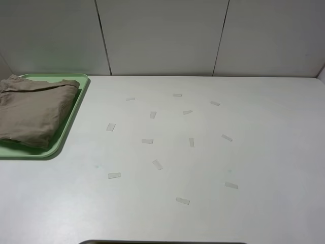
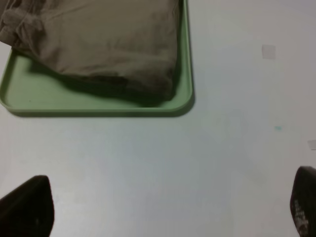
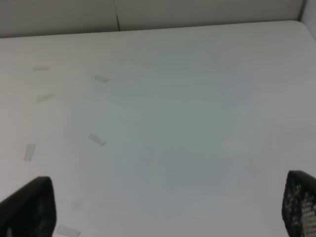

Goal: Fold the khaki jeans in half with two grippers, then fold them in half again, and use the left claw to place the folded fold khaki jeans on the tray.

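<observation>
The khaki jeans lie folded in a thick stack on the pale-green tray at the table's far left. In the left wrist view the folded jeans fill most of the tray. My left gripper is open and empty, its fingertips apart above the bare table short of the tray. My right gripper is open and empty over the bare table, its fingertips wide apart. Neither arm shows in the exterior high view.
Several small clear tape strips are stuck across the middle of the white table. A white panelled wall stands behind the table. A dark edge shows at the table's near side.
</observation>
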Controlling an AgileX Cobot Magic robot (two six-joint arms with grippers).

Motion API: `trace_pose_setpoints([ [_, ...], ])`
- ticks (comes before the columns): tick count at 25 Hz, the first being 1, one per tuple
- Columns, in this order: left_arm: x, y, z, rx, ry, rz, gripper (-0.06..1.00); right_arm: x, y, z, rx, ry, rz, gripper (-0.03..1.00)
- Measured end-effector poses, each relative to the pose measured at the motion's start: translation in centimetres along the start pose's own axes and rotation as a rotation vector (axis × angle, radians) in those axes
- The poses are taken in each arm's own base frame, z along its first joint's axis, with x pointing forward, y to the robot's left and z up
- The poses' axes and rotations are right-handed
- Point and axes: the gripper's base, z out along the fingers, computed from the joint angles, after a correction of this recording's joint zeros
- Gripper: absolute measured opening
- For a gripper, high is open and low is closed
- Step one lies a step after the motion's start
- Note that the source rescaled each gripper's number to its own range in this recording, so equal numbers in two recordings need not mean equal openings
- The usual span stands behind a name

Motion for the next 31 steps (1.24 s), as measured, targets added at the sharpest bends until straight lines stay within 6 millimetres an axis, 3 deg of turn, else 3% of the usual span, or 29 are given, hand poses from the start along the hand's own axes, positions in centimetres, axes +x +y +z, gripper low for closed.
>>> trace_pose_setpoints([
  [31,0.00,0.01,0.00,-0.001,0.000,0.000,0.96,0.00,0.00,0.00,0.000,0.000,0.000,1.00],
])
